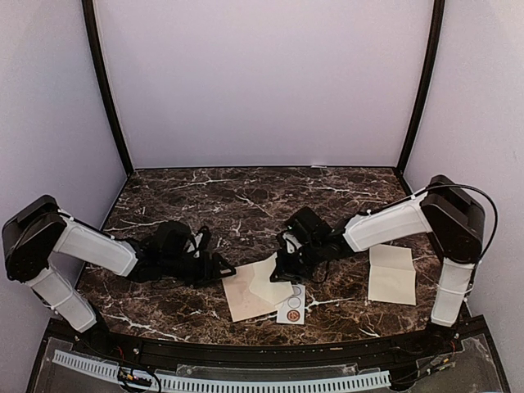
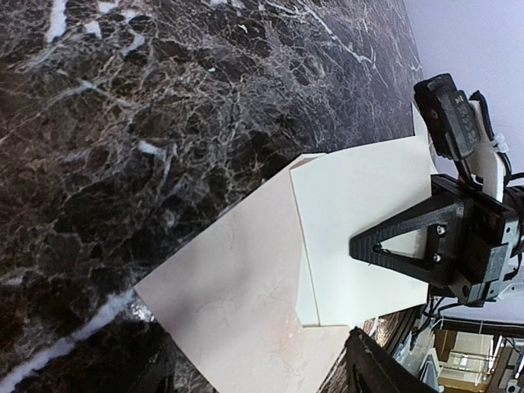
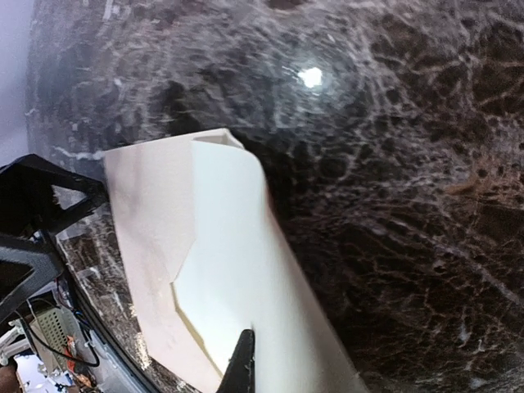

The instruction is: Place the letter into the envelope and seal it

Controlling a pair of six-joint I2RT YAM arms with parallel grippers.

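The pinkish-tan envelope (image 1: 241, 299) lies flat near the front middle of the marble table. It also shows in the left wrist view (image 2: 229, 303) and the right wrist view (image 3: 143, 213). The paler cream letter (image 1: 274, 282) sticks out of its V-shaped opening, partly tucked inside (image 2: 368, 213). My right gripper (image 1: 282, 268) is shut on the letter's free edge, and the sheet curves upward (image 3: 246, 270); only one fingertip (image 3: 242, 360) shows. My left gripper (image 1: 223, 270) is open at the envelope's left end, its fingers spread either side of it (image 2: 262, 381).
A second cream sheet with a crease (image 1: 391, 274) lies at the right, by the right arm's base. A small white card printed with circles (image 1: 292, 307) lies at the envelope's right end, near the table's front edge. Walls enclose three sides.
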